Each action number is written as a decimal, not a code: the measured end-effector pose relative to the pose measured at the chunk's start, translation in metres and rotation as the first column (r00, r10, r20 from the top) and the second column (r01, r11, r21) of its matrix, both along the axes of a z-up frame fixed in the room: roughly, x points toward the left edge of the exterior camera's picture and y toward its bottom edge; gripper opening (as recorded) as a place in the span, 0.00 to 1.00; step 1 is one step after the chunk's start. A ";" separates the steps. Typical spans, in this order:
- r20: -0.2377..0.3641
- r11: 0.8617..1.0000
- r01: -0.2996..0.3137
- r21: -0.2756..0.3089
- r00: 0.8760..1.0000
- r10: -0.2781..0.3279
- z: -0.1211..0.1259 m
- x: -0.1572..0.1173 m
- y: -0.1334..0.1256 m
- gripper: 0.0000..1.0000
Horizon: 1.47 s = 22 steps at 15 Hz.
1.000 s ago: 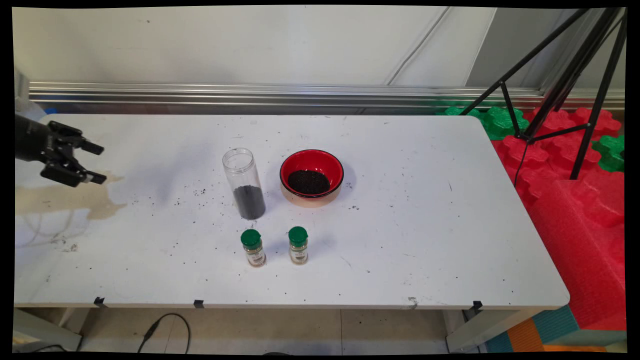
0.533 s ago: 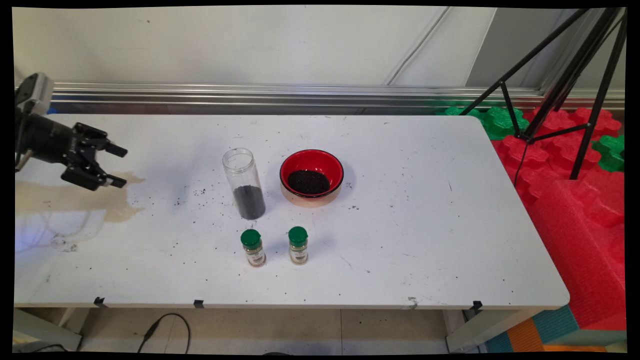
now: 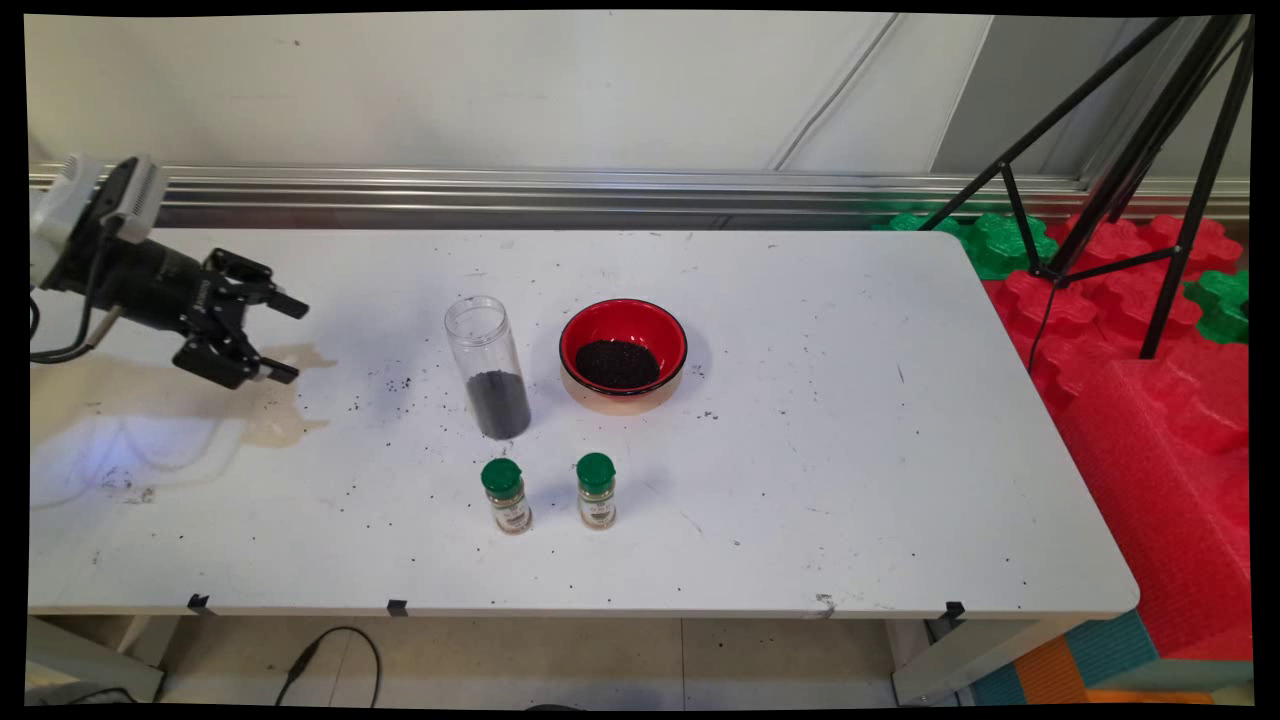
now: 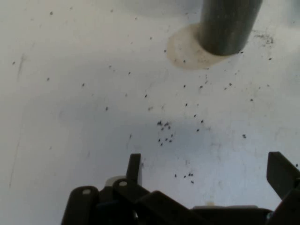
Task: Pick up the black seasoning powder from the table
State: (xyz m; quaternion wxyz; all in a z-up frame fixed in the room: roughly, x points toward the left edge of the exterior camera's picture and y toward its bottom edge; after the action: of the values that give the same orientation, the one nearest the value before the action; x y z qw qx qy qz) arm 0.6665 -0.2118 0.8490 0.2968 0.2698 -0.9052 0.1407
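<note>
Gripper (image 3: pixel 287 338) is standing wide open and holding nothing, and it is hanging above the left part of the white table (image 3: pixel 850 480), farther right than half a second ago, when it was nearer the left edge; a second ago it was farther left still. It is pointing right, toward the clear cylinder (image 3: pixel 487 366), which is standing upright near the table's middle with a dark fill in its lower part (the hand view is showing that dark base (image 4: pixel 228 26) at its top, with black specks (image 4: pixel 165 131) scattered on the table between it and the fingers (image 4: pixel 133 168)). Just right of the cylinder a red bowl (image 3: pixel 623 352) is holding dark grains. Nearer, two green-capped spice jars (image 3: pixel 507 495) (image 3: pixel 596 490) are standing side by side, apart. None of these have shifted.
</note>
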 end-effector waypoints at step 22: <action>-0.141 0.946 0.299 -0.123 0.938 -0.315 -0.077 -0.060 -0.071 1.00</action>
State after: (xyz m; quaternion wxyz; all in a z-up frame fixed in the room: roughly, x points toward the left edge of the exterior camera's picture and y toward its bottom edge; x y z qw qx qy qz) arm 0.6069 -0.2830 0.7720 0.3995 0.1202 -0.9014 0.1158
